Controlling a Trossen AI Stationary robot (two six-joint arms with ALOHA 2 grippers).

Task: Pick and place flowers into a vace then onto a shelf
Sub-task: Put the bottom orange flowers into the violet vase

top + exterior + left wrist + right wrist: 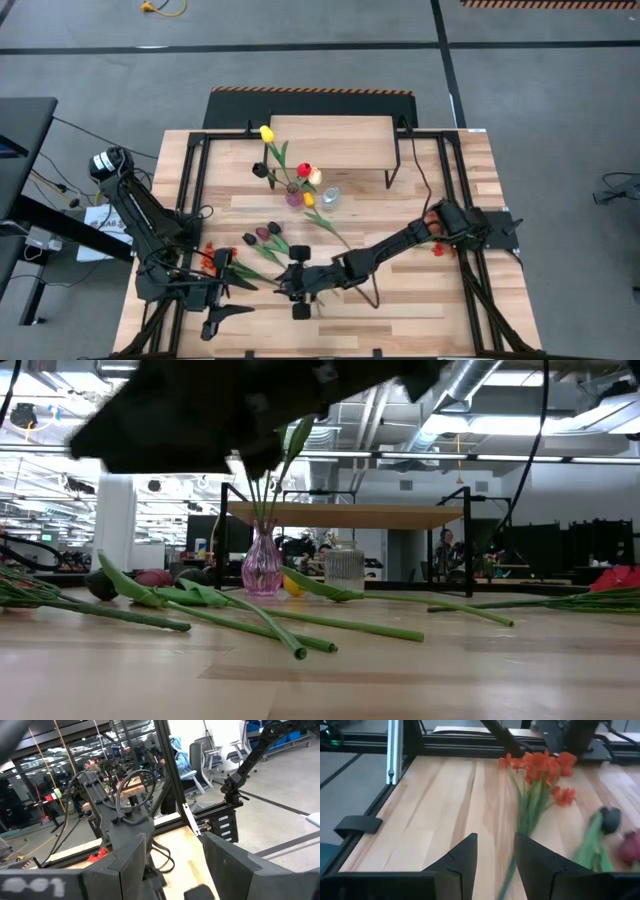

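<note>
A pink glass vase (294, 197) (262, 565) stands mid-table with yellow, red and cream tulips in it. Dark maroon tulips (262, 235) and an orange-red spray (212, 256) (540, 767) lie flat on the planks. My right gripper (288, 285) (495, 837) is open and raised above the table. It hovers over the stem end (509, 870) of the orange spray without touching it. My left gripper (222, 318) (175, 837) is open and waits near the table's near-left corner. The shelf (330, 143) (345, 515) stands at the far edge.
A clear ribbed glass (328, 197) (345, 568) stands right of the vase, with a yellow tulip (308, 200) lying beside it. A second orange-red spray (437, 248) (615, 578) lies by the right arm's base. Long green stems (300, 622) cross the near middle. Black frame rails run along the table's sides.
</note>
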